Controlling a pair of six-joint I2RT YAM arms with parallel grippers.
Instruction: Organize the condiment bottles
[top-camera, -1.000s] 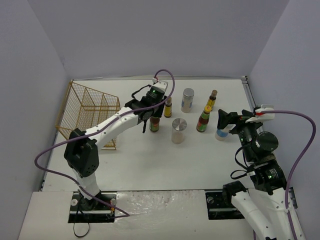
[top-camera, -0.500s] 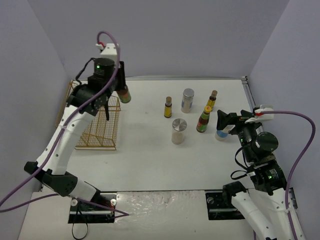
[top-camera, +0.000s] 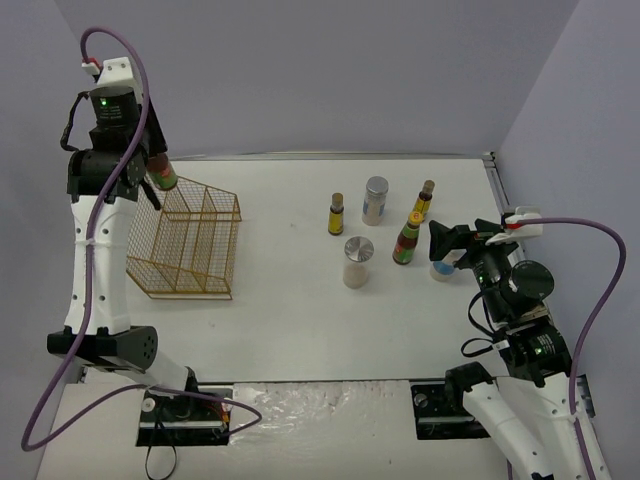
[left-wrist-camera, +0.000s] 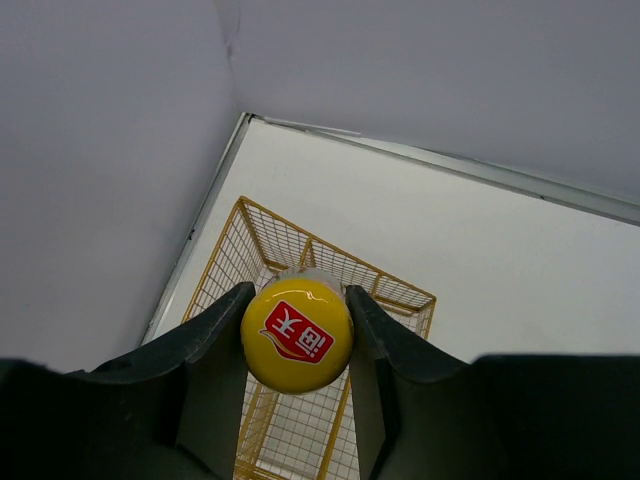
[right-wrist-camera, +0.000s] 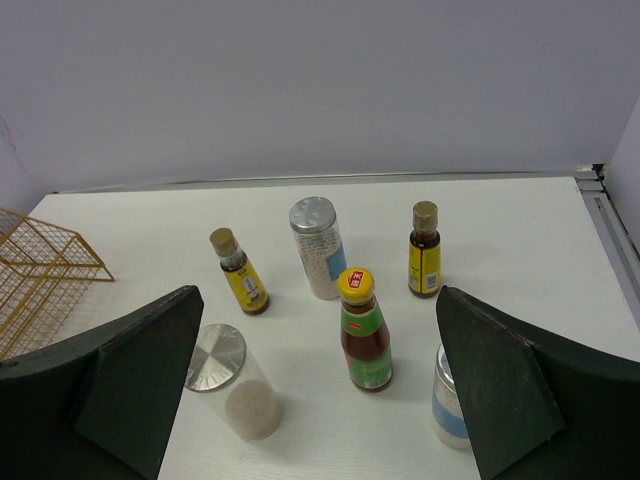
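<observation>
One sauce bottle (left-wrist-camera: 296, 335) is sitting pinched between the left gripper's (left-wrist-camera: 297, 296) jaws, its yellow cap facing the wrist camera. The rack (left-wrist-camera: 262, 236) is lying below those jaws. The right gripper (top-camera: 452, 238) is holding its jaws spread wide, gripping nothing. Ahead of them, on the table (top-camera: 300, 300), a second sauce bottle (right-wrist-camera: 364, 335), the left slim bottle (right-wrist-camera: 240, 272), the right slim bottle (right-wrist-camera: 425, 250), a holed-lid jar (right-wrist-camera: 316, 250) and a flat-lid jar (right-wrist-camera: 240, 385) are standing. A blue jar (right-wrist-camera: 452, 400) is standing just beside one finger.
</observation>
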